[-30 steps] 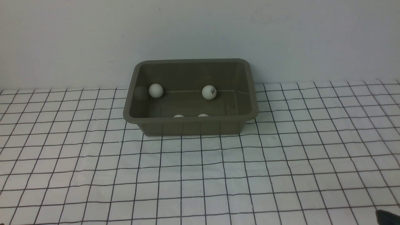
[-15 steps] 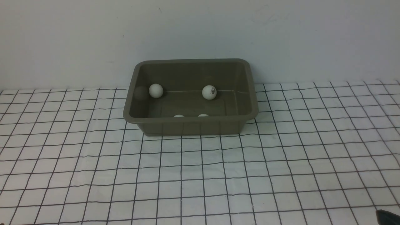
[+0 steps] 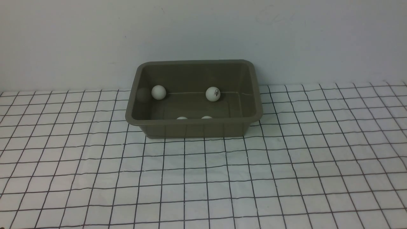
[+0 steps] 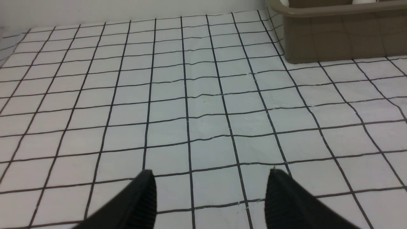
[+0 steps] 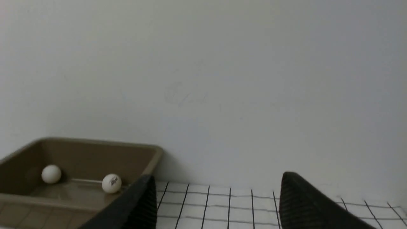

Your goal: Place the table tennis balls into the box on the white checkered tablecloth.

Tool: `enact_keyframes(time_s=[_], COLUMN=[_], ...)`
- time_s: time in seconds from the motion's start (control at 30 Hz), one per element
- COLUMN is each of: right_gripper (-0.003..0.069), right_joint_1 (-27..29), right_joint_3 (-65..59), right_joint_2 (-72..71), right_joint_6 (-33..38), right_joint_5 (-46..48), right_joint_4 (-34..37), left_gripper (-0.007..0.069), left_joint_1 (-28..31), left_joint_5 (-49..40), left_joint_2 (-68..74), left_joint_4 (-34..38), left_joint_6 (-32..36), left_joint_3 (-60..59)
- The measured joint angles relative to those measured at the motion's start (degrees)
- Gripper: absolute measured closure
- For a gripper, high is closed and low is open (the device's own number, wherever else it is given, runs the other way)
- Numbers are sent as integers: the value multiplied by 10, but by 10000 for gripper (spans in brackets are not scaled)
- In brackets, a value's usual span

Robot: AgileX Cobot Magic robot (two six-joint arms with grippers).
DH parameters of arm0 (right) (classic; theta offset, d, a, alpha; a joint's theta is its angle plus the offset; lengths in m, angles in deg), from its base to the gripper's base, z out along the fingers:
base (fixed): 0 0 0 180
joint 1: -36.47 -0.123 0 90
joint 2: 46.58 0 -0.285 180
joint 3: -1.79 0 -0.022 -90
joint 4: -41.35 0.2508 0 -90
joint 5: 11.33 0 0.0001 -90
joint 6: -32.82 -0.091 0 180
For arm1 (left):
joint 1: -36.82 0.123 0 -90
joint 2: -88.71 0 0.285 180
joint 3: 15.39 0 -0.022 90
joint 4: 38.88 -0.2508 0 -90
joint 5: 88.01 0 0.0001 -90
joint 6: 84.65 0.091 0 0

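Note:
The olive-brown box [image 3: 194, 128] stands on the white checkered tablecloth [image 3: 203, 178] near the back wall. Inside it lie several table tennis balls: one at the far left [image 3: 158, 92], one with a dark logo [image 3: 212, 94], and two whose tops peek over the near wall [image 3: 182, 118] [image 3: 206, 117]. Neither arm shows in the front view. In the left wrist view my left gripper [image 4: 211, 178] is open over bare cloth, the box [image 4: 343, 41] well beyond it. My right gripper [image 5: 217, 183] is open and empty, with the box [image 5: 79, 149] and two balls [image 5: 51, 174] [image 5: 111, 183] off to one side.
A plain pale wall [image 3: 203, 31] rises right behind the box. The cloth is slightly wrinkled and runs out to both sides and toward the robot.
A dark tip of the right arm at the lower right corner of the front view has withdrawn out of the picture. The box and balls have not moved.

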Motion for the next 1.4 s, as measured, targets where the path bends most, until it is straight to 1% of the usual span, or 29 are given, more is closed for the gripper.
enact_keyframes(time_s=[0.13, 0.17, 0.23, 0.27, 0.3, 0.33, 0.4, 0.47, 0.53, 0.67, 0.8, 0.93, 1.03, 1.2, 1.4], right_gripper=[186, 186, 186, 186, 186, 186, 186, 186, 186, 186, 186, 186, 186, 186, 186], right_joint_1=[0, 0, 0, 0, 0, 0, 0, 0, 0, 0, 0, 0, 0, 0, 0], right_joint_3=[-1, -1, -1, -1, -1, -1, -4, -17, -48, -113, -151, -171, -175, -179, -197], right_joint_2=[-2, -3, -6, -7, -8, -8, -8, -8, -15, -59, -75, -76, -76, -76, -77], right_joint_6=[13, 4, -31, -66, -108, -168, -277, -354, -389, -368, -328, -269, -234, -227, -227], right_joint_5=[-3, -3, -3, -3, 0, 10, 28, 28, 11, 3, 4, 30, 50, 64, 48], right_joint_4=[3, 0, -29, -56, -100, -170, -261, -318, -351, -356, -322, -284, -273, -273, -273], left_gripper=[209, 209, 209, 209, 209, 209, 209, 209, 209, 209, 209, 209, 209, 209, 209], left_joint_1=[0, 0, 0, 0, 0, 0, 0, 0, 0, 0, 0, 0, 0, 0, 0], left_joint_5=[0, 0, 0, 0, 0, 0, 0, 0, 0, 0, 0, 0, 0, 0, 0], left_joint_2=[0, 0, 0, 0, 0, 0, 0, 0, 0, 0, 0, 0, 0, 0, 0], left_joint_4=[0, 0, 0, 0, 0, 0, 0, 0, 0, 0, 0, 0, 0, 0, 0], left_joint_6=[0, 0, 0, 0, 0, 0, 0, 0, 0, 0, 0, 0, 0, 0, 0], left_joint_3=[0, 0, 0, 0, 0, 0, 0, 0, 0, 0, 0, 0, 0, 0, 0])
